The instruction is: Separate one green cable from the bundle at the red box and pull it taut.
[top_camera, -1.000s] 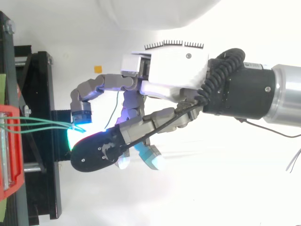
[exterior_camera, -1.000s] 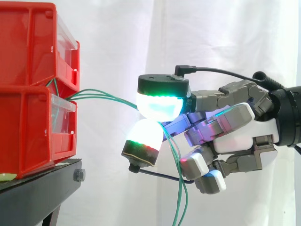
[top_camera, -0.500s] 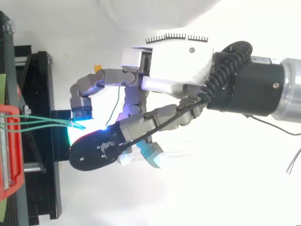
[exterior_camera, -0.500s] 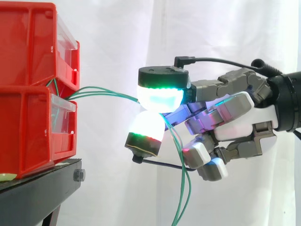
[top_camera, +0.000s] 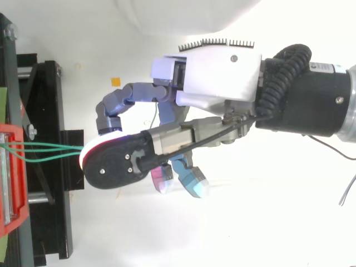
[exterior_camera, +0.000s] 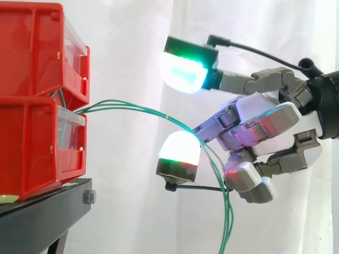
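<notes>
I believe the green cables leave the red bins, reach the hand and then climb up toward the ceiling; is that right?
Not quite. The green cables do leave the red bins and reach the hand, but from there they hang downward, past the bottom edge, rather than climbing. The side view shows this.

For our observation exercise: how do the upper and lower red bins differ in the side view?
The upper red bin sits on the lower red bin, which rests on the black stand. The green cables leave over the lower bin's clear front, beneath the upper bin. Both are red with clear fronts.
</notes>
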You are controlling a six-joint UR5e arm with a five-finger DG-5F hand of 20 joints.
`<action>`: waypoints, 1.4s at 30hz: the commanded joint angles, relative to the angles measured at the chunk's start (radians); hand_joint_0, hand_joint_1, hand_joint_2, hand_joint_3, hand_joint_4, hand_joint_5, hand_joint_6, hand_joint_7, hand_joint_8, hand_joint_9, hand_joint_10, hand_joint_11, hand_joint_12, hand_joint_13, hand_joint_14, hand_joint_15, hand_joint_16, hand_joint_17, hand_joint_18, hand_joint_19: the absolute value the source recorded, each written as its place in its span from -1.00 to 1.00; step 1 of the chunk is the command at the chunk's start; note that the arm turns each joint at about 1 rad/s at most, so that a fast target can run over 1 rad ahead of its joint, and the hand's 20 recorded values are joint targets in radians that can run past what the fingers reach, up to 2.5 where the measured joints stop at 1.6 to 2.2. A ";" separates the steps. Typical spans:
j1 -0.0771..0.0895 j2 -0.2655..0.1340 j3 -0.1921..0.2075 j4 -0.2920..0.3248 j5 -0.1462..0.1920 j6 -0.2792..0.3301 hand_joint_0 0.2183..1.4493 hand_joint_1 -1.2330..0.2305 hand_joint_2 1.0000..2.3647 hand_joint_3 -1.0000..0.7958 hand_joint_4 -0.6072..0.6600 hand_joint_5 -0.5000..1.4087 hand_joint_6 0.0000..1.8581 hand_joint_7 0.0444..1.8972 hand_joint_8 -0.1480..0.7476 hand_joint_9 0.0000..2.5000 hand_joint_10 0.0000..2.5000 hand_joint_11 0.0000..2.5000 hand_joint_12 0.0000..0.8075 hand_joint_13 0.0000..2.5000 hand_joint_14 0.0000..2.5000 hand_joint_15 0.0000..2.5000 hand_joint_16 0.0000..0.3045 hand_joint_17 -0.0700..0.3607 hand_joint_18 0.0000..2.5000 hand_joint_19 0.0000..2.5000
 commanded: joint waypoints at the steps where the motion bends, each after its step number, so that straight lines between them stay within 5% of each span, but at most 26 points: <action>1: 0.000 -0.001 0.000 -0.001 0.001 0.000 -0.31 -0.02 -1.00 -0.44 0.16 -0.35 -0.39 0.26 -0.15 0.55 -0.98 -0.53 -0.42 0.04 -0.98 -0.51 -0.78 -0.33 -0.02 -0.39; 11: 0.000 -0.001 -0.001 -0.001 0.001 0.000 -0.15 -0.26 -0.98 -0.30 0.17 -0.34 -0.44 0.41 -0.10 0.59 -0.98 -0.49 -0.43 0.06 -0.99 -0.51 -0.79 -0.34 -0.05 -0.41; 18: 0.000 0.000 0.000 0.001 0.001 -0.001 -0.31 -0.42 -0.98 -0.08 0.14 -0.34 -0.42 0.42 -0.06 0.58 -0.98 -0.52 -0.35 0.06 -0.99 -0.54 -0.72 -0.23 -0.04 -0.49; 20: 0.000 0.000 0.000 -0.001 0.001 -0.001 -0.46 -0.38 -0.98 -0.10 0.27 -0.36 -0.40 0.38 -0.01 0.56 -0.98 -0.56 -0.24 0.06 -0.99 -0.57 -0.66 -0.13 -0.03 -0.54; 22: 0.000 0.000 0.000 -0.002 0.001 -0.001 -0.63 -0.24 -1.00 -0.42 0.29 -0.37 -0.37 0.33 -0.03 0.53 -0.98 -0.55 -0.24 0.03 -0.99 -0.55 -0.68 -0.16 -0.13 -0.51; 24: -0.001 0.000 0.000 -0.002 0.001 -0.001 -0.71 -0.05 -1.00 -0.44 0.28 -0.36 -0.40 0.36 -0.03 0.55 -0.98 -0.58 -0.19 0.06 -0.99 -0.57 -0.64 -0.10 -0.09 -0.52; 29: 0.000 0.000 0.000 0.001 0.001 -0.001 -0.53 0.40 -1.00 -0.44 0.15 -0.34 -0.41 0.33 -0.17 0.60 -0.98 -0.55 -0.25 0.07 -0.99 -0.53 -0.70 -0.20 -0.15 -0.38; 36: -0.001 0.000 0.000 0.001 0.001 -0.001 -0.15 -0.12 -0.98 -0.31 0.16 -0.33 -0.45 0.44 -0.21 0.67 -0.98 -0.47 -0.31 0.12 -0.99 -0.50 -0.76 -0.29 -0.12 -0.39; 42: -0.001 -0.001 0.000 -0.002 0.001 -0.001 -0.13 -0.19 -0.98 -0.20 0.13 -0.33 -0.46 0.47 -0.12 0.67 -0.98 -0.45 -0.30 0.13 -0.98 -0.48 -0.76 -0.29 -0.13 -0.40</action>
